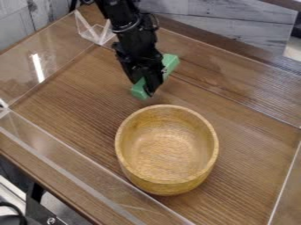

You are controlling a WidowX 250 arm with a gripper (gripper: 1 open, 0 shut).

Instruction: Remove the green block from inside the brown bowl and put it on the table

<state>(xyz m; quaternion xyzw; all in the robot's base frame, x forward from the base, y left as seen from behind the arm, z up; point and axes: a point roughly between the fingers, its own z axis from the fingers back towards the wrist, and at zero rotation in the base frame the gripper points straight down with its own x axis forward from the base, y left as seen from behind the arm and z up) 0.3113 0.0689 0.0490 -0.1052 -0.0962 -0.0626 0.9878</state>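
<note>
We find no readable text, label, brand, number or sign anywhere in the frame; every surface we can see is unmarked.

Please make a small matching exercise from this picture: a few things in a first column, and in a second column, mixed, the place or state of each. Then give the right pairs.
Things:
1. green block
2. brown bowl
3. gripper
4. table

Places or states:
A. empty, standing in the front part of the table
B. shut on the block, pointing steeply down
C. wood-grain surface with clear low walls at its edges
D. outside the bowl, behind it, low at the tabletop between the jaws

Pairs: 1-D, 2-A, 3-B, 4-C
</note>
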